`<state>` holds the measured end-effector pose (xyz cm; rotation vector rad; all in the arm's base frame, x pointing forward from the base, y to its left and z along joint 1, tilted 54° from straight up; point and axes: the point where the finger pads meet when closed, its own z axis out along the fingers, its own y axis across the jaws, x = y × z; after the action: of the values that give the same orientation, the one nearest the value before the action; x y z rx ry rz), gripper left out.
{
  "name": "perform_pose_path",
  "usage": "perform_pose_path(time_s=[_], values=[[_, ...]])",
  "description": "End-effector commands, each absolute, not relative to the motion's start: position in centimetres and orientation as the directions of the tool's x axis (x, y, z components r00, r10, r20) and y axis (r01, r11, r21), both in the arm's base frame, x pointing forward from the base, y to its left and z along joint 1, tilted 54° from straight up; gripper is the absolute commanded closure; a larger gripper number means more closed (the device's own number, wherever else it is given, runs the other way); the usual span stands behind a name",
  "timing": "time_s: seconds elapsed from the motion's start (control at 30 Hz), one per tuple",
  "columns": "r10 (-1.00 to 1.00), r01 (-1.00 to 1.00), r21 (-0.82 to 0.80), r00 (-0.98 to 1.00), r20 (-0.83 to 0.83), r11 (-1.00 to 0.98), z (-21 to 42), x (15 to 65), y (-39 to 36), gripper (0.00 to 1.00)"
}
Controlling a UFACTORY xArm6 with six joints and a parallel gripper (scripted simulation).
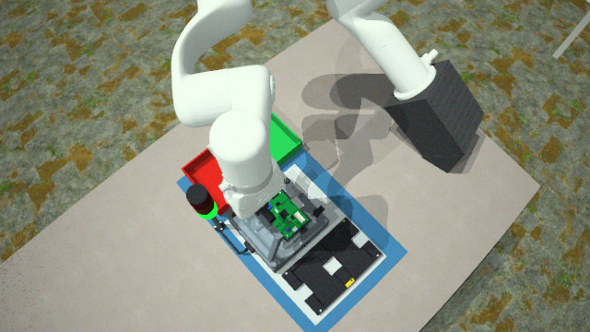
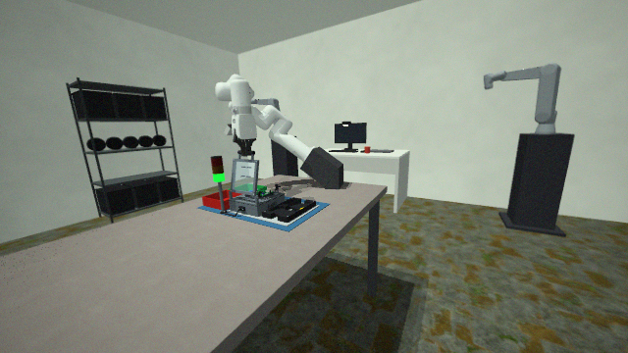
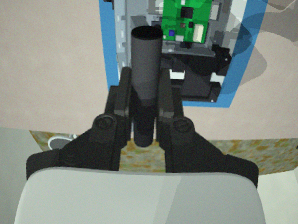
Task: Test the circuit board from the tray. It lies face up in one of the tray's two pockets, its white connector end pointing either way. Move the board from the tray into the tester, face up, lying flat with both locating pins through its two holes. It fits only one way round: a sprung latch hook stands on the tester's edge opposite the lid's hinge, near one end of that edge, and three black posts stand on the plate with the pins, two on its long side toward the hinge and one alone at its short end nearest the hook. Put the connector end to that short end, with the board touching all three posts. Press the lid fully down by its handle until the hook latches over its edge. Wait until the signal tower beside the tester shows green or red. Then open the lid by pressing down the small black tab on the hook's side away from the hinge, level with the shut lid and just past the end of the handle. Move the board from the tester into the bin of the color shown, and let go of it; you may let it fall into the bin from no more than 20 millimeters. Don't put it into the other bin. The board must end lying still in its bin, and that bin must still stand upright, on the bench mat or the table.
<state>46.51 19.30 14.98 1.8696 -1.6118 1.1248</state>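
The green circuit board lies face up on the tester, its white connector end toward the tray. It also shows in the wrist view. The clear lid stands raised, nearly upright. My gripper is shut on the lid's black handle at the top edge of the lid, above the tester. In the top view the arm's wrist hides the fingers. The signal tower beside the tester shows green.
The red bin and the green bin stand side by side behind the tester on the blue mat. The black tray lies in front of the tester. The arm's dark base block stands at the back right.
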Motion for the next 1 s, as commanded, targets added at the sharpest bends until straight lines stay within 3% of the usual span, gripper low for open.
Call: perform_pose_path(time_s=[0.0, 0.97], values=[[-0.611, -0.954, -0.186, -0.003, 0.792, -0.236, 15.4, 47.3, 19.8, 1.00], [-0.611, -0.954, -0.186, -0.003, 0.792, -0.236, 16.4, 51.8, 21.1, 1.00]])
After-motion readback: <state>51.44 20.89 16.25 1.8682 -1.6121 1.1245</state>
